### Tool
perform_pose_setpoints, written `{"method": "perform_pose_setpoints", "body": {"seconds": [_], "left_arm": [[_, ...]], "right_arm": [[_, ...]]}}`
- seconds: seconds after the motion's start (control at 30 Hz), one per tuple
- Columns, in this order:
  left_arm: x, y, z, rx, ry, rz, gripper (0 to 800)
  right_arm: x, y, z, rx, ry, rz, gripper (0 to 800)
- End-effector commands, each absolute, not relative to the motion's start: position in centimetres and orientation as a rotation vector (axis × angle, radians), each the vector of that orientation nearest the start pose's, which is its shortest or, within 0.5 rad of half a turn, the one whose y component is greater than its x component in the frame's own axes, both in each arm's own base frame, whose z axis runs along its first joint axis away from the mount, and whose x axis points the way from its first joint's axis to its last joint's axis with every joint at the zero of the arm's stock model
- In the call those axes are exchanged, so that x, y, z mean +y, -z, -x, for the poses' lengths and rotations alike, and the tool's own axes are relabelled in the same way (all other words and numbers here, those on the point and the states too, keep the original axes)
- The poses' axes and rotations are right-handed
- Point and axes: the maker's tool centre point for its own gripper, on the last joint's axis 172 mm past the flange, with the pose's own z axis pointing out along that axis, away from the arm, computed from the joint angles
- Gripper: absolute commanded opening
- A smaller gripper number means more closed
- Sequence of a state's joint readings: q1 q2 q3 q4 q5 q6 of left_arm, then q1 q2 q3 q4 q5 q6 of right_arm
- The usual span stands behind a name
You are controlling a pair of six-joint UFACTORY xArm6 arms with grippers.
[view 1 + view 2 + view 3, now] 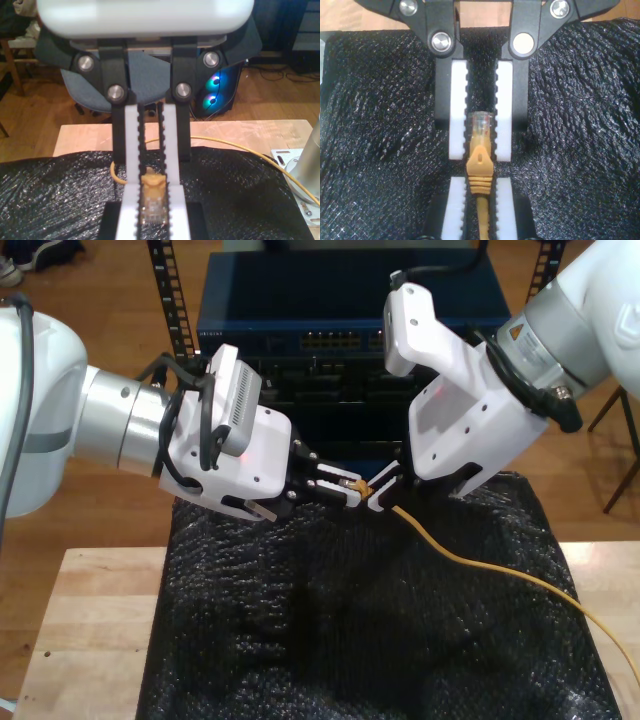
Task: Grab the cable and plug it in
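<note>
First gripper point(150, 200): my first gripper, narrow, clamped on plug point(151, 199).
Second gripper point(481, 137): my second gripper, narrow, plug tip between pads.
Cable point(470, 562): yellow, trailing toward exterior view's lower right.

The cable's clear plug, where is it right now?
The plug hangs mid-picture in the exterior view, high above the black mat, held where the fingers of the two arms meet tip to tip.

Setting: lab or office workroom. Evidence: rack-mounted network equipment point(340, 340) at far side, wooden workbench point(90, 630), office chair point(125, 75), lit computer tower point(217, 92), hardwood floor.
</note>
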State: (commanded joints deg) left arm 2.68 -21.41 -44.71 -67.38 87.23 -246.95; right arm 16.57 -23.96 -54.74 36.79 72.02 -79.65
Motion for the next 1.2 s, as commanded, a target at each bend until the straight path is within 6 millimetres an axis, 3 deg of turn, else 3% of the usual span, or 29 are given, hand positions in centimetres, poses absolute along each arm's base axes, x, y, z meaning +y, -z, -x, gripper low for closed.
{"method": "perform_pose_setpoints", "body": {"seconds": [0.2, 0.3, 0.37, 0.5, 0.57, 0.63, 0.67, 0.9, 1.2], "left_arm": [[-22.9, -35.4, -34.2, -1.499, -0.941, -1.439, 3], [-22.9, -35.4, -34.2, -1.498, -0.941, -1.440, 3], [-22.9, -35.4, -34.2, -1.498, -0.941, -1.441, 3], [-22.9, -35.3, -34.2, -1.494, -0.939, -1.444, 5], [-22.9, -35.1, -34.1, -1.491, -0.935, -1.445, 6], [-22.8, -35.1, -34.2, -1.486, -0.935, -1.447, 15], [-22.8, -34.9, -34.2, -1.481, -0.930, -1.449, 21], [-23.0, -34.1, -34.0, -1.441, -0.882, -1.434, 28], [-23.6, -35.3, -34.1, -1.371, -0.890, -1.392, 28]], "right_arm": [[24.6, -34.6, -34.4, -1.792, 0.575, 1.905, 130], [24.6, -34.7, -34.3, -1.791, 0.576, 1.905, 282], [24.5, -34.8, -34.3, -1.794, 0.580, 1.906, 296], [24.3, -35.8, -33.9, -1.809, 0.612, 1.902, 411], [24.3, -36.1, -33.8, -1.819, 0.621, 1.897, 514], [24.2, -36.6, -33.7, -1.829, 0.638, 1.893, 708], [24.2, -36.7, -33.6, -1.833, 0.642, 1.889, 757], [24.2, -36.6, -33.5, -1.868, 0.652, 1.862, 790], [24.2, -37.1, -33.2, -1.982, 0.690, 1.766, 798]]}}
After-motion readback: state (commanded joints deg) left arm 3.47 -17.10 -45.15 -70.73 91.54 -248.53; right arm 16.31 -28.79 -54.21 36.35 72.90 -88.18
